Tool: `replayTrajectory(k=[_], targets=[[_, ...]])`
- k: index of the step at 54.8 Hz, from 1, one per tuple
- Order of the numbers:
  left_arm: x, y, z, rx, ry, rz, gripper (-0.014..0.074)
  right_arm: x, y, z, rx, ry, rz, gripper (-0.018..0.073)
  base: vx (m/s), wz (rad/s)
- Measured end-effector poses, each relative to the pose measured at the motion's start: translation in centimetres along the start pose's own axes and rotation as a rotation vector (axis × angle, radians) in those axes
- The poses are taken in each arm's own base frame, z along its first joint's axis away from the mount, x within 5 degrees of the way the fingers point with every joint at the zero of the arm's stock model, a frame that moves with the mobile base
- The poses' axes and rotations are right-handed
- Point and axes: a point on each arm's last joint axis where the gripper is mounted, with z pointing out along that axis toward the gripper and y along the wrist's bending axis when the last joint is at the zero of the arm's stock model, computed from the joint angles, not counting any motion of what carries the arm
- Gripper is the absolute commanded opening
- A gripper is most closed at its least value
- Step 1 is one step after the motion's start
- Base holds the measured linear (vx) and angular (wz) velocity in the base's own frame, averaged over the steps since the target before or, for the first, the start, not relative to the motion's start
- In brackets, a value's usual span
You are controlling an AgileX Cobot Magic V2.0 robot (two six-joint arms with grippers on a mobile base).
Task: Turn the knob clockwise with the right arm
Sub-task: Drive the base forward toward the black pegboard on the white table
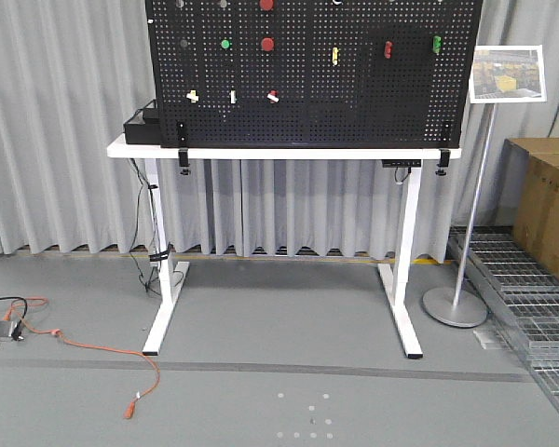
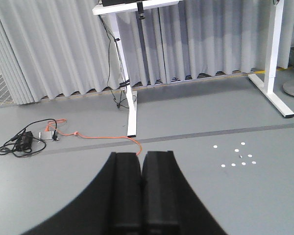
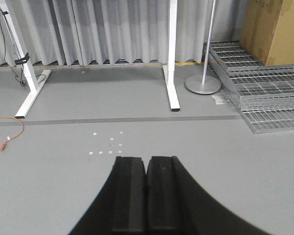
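The black pegboard (image 1: 312,93) stands on a white desk (image 1: 130,149) in the front view and carries small controls. Two small round pale-ringed things sit at its top left edge (image 1: 223,4); they are too small to tell which is the knob. Red push buttons (image 1: 266,44) and a yellow toggle (image 1: 334,56) are also on the board. My right gripper (image 3: 146,161) is shut and empty, low over the grey floor and far from the board. My left gripper (image 2: 141,156) is also shut and empty over the floor. Neither arm shows in the front view.
The desk's white legs (image 1: 168,279) stand ahead. An orange cable (image 1: 102,352) and a black power brick (image 2: 23,141) lie on the floor at the left. A sign stand (image 1: 456,305), metal grates (image 3: 264,93) and a cardboard box (image 1: 550,205) are at the right. Grey curtains hang behind.
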Motion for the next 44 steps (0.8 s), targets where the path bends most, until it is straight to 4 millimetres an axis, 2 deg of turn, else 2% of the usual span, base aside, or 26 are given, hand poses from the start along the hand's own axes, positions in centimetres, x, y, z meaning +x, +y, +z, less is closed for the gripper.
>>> replayTrajectory(k=[44], targets=[[0.0, 0.0, 0.0, 0.0, 0.0, 0.0, -0.0006, 0.01, 0.0, 0.0, 0.0, 0.001, 0.0, -0.0008, 0.01, -0.01]])
